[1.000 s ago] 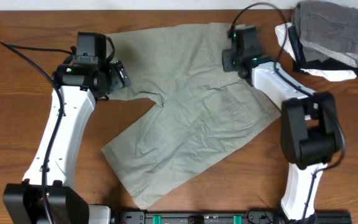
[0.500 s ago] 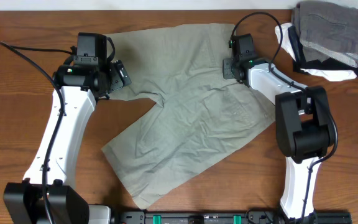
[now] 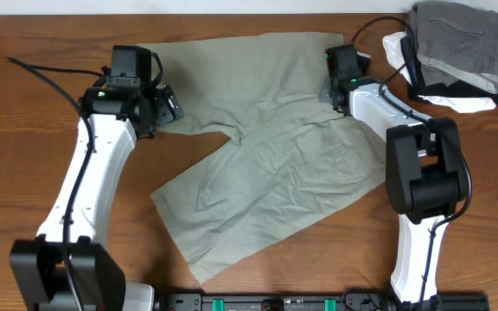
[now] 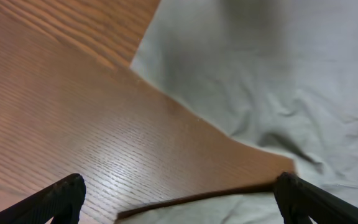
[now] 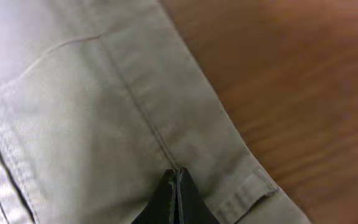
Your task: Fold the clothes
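The pale khaki-green shorts (image 3: pixel 266 164) lie spread flat on the wooden table, with the waistband at the right and the two legs pointing left and down-left. My left gripper (image 3: pixel 164 105) is open over the upper leg's hem. In the left wrist view its fingers (image 4: pixel 182 198) stand wide apart with a cloth edge low between them, and more of the shorts (image 4: pixel 278 74) lies beyond. My right gripper (image 3: pixel 329 89) is near the waistband's middle. In the right wrist view its fingers (image 5: pixel 178 186) are shut, pinching a thin fold of the shorts (image 5: pixel 86 106) by a seam and belt loop.
A pile of folded garments (image 3: pixel 456 52), dark grey over white and black, sits at the back right corner just right of my right arm. Bare wood (image 3: pixel 41 173) lies left of the shorts. A black rail (image 3: pixel 318 302) runs along the front edge.
The shorts have slid to the right and slightly toward the back, with my right gripper moving right at the waistband. My left arm has shifted slightly toward the back.
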`<action>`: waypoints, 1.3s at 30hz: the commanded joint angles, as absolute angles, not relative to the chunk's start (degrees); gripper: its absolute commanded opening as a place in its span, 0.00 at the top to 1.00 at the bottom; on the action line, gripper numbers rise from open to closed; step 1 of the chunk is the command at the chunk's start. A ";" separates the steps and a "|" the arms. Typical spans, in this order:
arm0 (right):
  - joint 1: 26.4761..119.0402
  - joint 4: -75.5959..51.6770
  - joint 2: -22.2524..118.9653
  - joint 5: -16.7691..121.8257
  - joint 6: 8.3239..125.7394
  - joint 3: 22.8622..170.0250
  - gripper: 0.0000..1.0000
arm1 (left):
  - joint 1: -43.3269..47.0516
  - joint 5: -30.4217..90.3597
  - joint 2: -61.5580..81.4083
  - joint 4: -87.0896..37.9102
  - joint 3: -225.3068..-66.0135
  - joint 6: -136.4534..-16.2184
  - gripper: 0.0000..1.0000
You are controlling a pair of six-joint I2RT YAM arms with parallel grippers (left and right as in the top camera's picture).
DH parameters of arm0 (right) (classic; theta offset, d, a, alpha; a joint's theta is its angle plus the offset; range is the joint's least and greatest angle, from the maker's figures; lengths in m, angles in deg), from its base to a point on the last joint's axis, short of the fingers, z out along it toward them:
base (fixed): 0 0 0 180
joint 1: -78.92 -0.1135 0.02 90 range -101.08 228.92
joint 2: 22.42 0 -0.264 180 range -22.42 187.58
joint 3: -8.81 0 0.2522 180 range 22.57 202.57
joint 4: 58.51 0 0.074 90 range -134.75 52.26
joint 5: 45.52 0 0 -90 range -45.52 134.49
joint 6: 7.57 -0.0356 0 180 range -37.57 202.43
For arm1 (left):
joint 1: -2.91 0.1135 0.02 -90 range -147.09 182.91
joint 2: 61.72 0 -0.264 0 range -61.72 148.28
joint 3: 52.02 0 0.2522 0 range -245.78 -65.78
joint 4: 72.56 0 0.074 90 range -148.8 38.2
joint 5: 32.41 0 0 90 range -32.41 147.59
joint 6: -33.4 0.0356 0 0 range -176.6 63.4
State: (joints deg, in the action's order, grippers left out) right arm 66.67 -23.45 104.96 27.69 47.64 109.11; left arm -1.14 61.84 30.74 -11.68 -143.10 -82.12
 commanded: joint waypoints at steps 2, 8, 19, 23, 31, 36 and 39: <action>69.01 -20.12 110.38 24.74 36.72 106.20 0.98 | -1.01 61.01 33.83 -11.51 -142.60 -82.44 0.02; 68.99 -23.97 110.38 30.05 34.16 106.20 0.98 | -1.01 61.05 37.32 -12.21 -142.60 -82.42 0.02; 68.57 -30.40 107.53 39.80 47.10 107.23 0.83 | -1.01 61.03 38.61 -19.07 -142.60 -80.78 0.02; 68.57 -26.11 101.50 40.47 53.94 107.25 0.46 | -1.01 59.61 39.16 -18.52 -142.60 -80.41 0.02; 69.47 -9.98 82.97 42.18 57.70 107.25 0.16 | -1.01 51.59 36.99 -9.39 -142.60 -80.24 0.01; 70.41 -2.40 74.88 42.59 57.92 107.25 0.14 | -1.01 52.88 32.12 -2.59 -142.60 -80.26 0.01; 70.39 1.78 72.63 42.62 59.05 107.25 0.15 | -1.01 52.85 29.63 0.69 -142.60 -80.26 0.01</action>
State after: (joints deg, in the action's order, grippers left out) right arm 70.06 -0.17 73.02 42.18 57.15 107.27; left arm -1.16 53.05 33.34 -1.10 -142.93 -80.74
